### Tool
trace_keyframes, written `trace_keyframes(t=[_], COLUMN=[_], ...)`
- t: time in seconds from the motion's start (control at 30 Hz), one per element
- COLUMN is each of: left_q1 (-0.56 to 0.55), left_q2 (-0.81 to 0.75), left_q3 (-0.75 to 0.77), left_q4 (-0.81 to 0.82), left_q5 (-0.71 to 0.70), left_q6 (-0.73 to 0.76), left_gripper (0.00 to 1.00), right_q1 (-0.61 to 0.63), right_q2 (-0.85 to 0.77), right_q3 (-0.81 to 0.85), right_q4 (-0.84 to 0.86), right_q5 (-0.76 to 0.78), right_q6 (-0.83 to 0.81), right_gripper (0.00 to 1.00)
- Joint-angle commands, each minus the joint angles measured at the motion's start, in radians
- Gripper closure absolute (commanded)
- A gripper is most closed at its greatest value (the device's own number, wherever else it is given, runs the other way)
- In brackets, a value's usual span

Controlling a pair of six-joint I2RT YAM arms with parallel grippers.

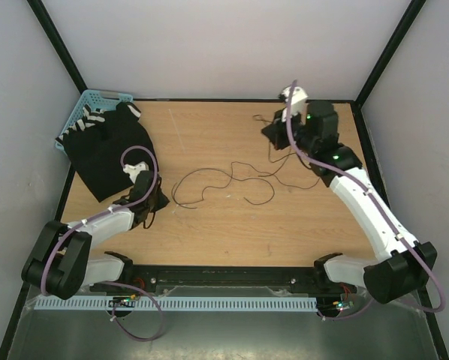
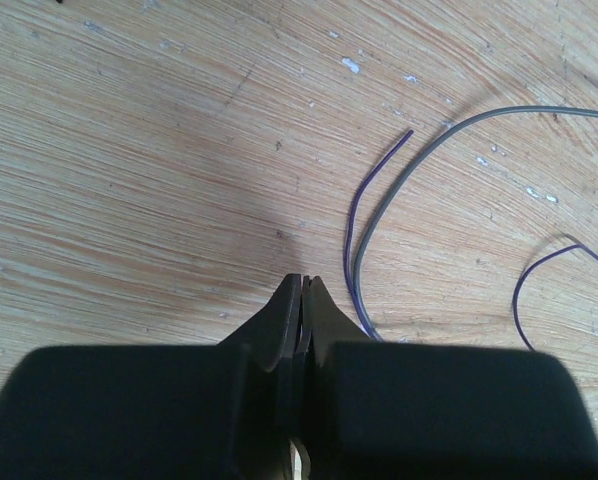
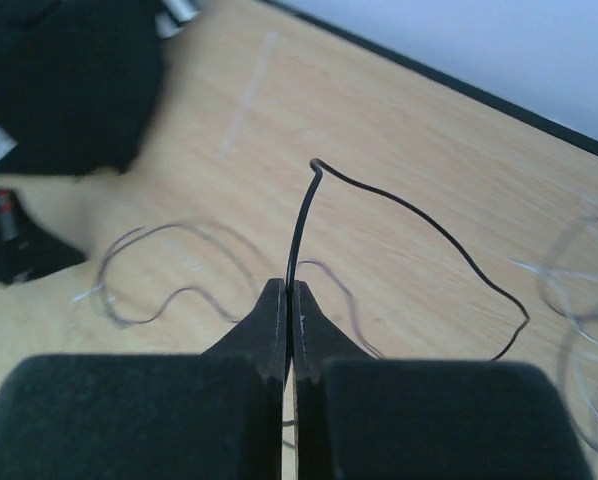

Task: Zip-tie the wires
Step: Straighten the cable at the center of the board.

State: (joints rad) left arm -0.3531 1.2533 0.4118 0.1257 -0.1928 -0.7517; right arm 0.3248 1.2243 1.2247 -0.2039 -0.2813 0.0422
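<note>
Several thin black wires (image 1: 243, 176) lie in loose curls across the middle of the wooden table (image 1: 209, 232). My right gripper (image 1: 274, 139) is at the far right of the tangle, shut on one black wire (image 3: 301, 220). That wire rises from the fingertips, bends over and runs down to the right. My left gripper (image 1: 157, 201) is low over the table at the tangle's left end, jaws pressed together. Two wire ends, a grey wire (image 2: 419, 160) and a purple wire (image 2: 364, 190), lie just right of the left gripper (image 2: 306, 282). They pass under its right finger. The zip tie is out of view.
A black cloth with white stripes (image 1: 108, 150) lies at the back left, partly over a blue basket (image 1: 78, 116). Dark frame posts and white walls close in the table on three sides. More blurred wire loops (image 3: 579, 300) lie right of the right gripper (image 3: 291, 288).
</note>
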Motion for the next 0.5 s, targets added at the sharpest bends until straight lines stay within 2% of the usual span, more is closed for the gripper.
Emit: trace_keyframes(t=[0.0, 0.1, 0.23, 0.27, 0.4, 0.47], left_q1=[0.002, 0.003, 0.006, 0.008, 0.011, 0.011], left_q2=[-0.016, -0.039, -0.118, -0.141, -0.240, -0.282], left_q3=[-0.011, -0.014, -0.014, -0.011, 0.015, 0.040], left_q4=[-0.018, -0.029, -0.081, -0.100, -0.215, -0.268], left_q5=[-0.019, -0.024, -0.050, -0.058, -0.082, -0.087], left_q6=[0.025, 0.032, 0.048, 0.051, 0.060, 0.068], left_gripper=[0.99, 0.84, 0.44, 0.37, 0.21, 0.09], right_q1=[0.126, 0.190, 0.216, 0.218, 0.220, 0.220], right_q2=[0.024, 0.066, 0.089, 0.088, 0.073, 0.067], right_q3=[0.042, 0.069, 0.064, 0.060, 0.042, 0.037], right_q4=[-0.001, -0.042, -0.063, -0.063, -0.063, -0.062], right_q5=[0.001, 0.144, 0.239, 0.252, 0.290, 0.333], right_q6=[-0.054, -0.088, -0.093, -0.092, -0.102, -0.110], right_gripper=[1.00, 1.00, 1.00, 1.00, 1.00, 1.00])
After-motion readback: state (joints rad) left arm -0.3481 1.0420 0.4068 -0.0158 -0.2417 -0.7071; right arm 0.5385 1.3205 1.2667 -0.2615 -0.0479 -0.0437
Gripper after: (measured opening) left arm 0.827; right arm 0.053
